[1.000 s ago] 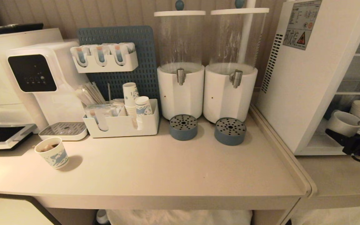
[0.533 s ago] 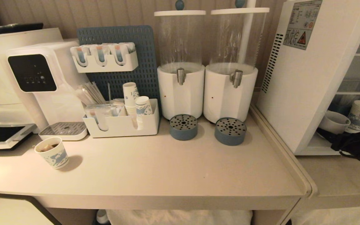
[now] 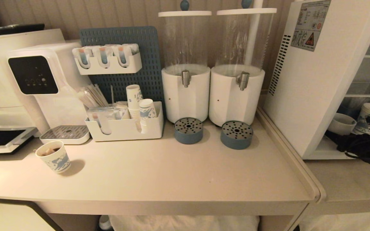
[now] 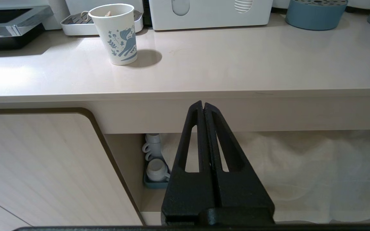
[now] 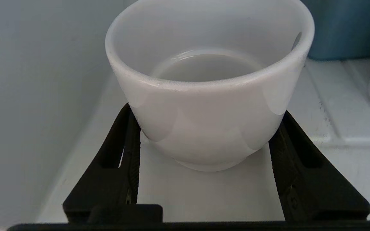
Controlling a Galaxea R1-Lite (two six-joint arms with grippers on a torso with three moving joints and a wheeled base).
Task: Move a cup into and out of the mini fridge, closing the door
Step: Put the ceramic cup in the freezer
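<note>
The mini fridge [image 3: 303, 96] stands at the right of the counter, its front open; the door is out of view. My right arm [image 3: 365, 146] reaches into the bottom compartment. The right gripper [image 5: 206, 111] is shut on the cup [image 5: 204, 128], a squat plain white one, with a finger pressed on each side of its lower wall. In the head view the cup [image 3: 341, 123] sits low over the fridge floor, close to the left inner wall. Its handle is hidden. My left gripper [image 4: 201, 104] is shut on nothing and parked below the counter's front edge.
A patterned paper cup [image 3: 369, 114] and a blue container [image 5: 342, 29] stand inside the fridge beside and behind the cup. On the counter are another paper cup [image 3: 54, 157], two drink dispensers [image 3: 185, 93], a cup organiser [image 3: 124, 128] and a water machine [image 3: 43, 83].
My right gripper has carried the cup deeper into the fridge and toward its left inner wall. The left arm has not moved.
</note>
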